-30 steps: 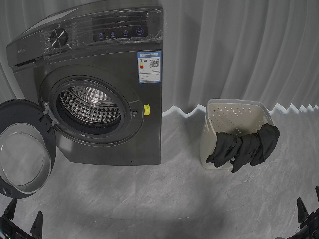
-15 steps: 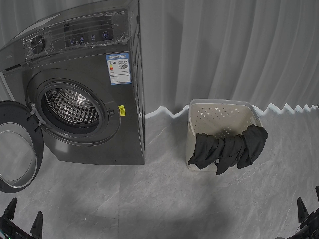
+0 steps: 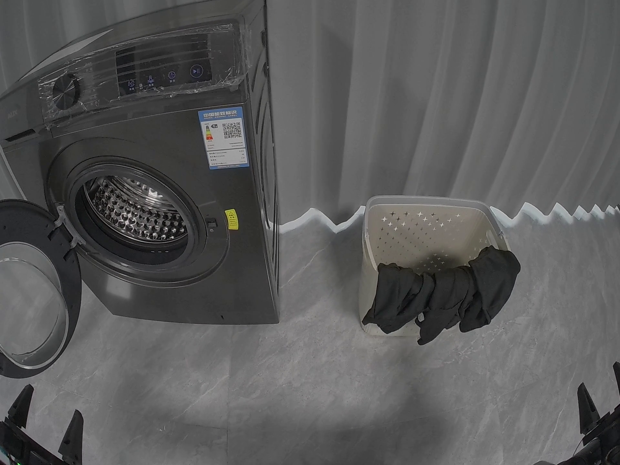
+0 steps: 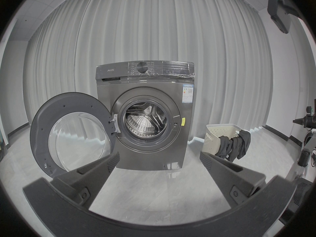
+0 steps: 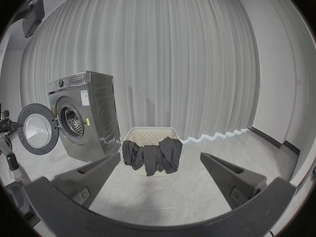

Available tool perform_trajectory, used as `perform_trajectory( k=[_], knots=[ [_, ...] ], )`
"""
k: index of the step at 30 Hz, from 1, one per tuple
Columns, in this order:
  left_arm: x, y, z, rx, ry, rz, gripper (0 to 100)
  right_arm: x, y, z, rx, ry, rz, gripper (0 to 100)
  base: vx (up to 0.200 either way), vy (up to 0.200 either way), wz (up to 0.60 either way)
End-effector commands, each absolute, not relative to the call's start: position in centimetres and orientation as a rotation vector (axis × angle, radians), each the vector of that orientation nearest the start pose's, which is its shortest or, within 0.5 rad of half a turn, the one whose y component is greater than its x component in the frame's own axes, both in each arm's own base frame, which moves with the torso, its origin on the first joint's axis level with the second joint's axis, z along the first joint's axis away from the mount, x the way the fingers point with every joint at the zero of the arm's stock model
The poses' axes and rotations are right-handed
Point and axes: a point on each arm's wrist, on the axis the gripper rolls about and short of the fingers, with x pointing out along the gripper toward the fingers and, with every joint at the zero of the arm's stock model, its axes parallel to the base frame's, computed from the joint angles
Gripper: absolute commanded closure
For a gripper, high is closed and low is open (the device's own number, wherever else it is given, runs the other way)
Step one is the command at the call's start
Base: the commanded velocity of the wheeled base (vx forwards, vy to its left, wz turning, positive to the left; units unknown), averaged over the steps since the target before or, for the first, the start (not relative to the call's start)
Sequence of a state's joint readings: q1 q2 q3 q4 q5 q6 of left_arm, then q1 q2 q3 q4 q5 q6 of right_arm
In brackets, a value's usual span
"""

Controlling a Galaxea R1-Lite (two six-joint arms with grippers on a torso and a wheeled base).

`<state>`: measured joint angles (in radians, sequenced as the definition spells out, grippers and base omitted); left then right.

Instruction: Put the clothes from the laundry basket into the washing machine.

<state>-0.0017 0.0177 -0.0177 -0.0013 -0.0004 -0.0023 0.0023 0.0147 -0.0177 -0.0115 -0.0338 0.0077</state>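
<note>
- The laundry basket [image 3: 427, 217] stands on the floor [image 3: 323, 389] beside the washing machine [image 3: 161, 163], on the robot's right, with a gap between them.
- The dark clothes [image 3: 445, 292] are bunched over the basket's near rim. Part of them hangs down the outside of its front wall and part lies inside.
- The basket's back wall shows its star-shaped holes. The bottom is hidden behind the clothes, so what lies deeper in cannot be made out.
- The machine's round door [image 3: 32, 292] is swung wide open to the robot's left, its lower edge close to the floor.
- The drum [image 3: 135, 211] shows bare perforated metal. Its lower front part is cut off by the rim of the opening.
- The left hand [image 4: 158, 155] is spread wide with nothing in it, low and well short of the machine.
- The right hand [image 5: 159, 155] is also spread wide and holds nothing. It is low, facing the basket and well apart from it.
- A pleated curtain [image 3: 420, 85] hangs behind both.
</note>
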Motion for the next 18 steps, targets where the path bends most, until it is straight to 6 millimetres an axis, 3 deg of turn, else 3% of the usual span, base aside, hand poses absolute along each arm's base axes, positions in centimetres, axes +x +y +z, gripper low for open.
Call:
perform_trajectory(
  k=[1,18],
  knots=[
    [-2.29,0.00,7.61,-0.003,-0.003,-0.003,0,-2.28,-0.08,7.67,0.008,-0.012,-0.031,0,0.000,-0.200,0.00],
    [-2.29,0.00,7.61,-0.003,-0.003,-0.003,0,-2.28,-0.08,7.67,0.008,-0.012,-0.031,0,0.000,-0.200,0.00]
  ],
)
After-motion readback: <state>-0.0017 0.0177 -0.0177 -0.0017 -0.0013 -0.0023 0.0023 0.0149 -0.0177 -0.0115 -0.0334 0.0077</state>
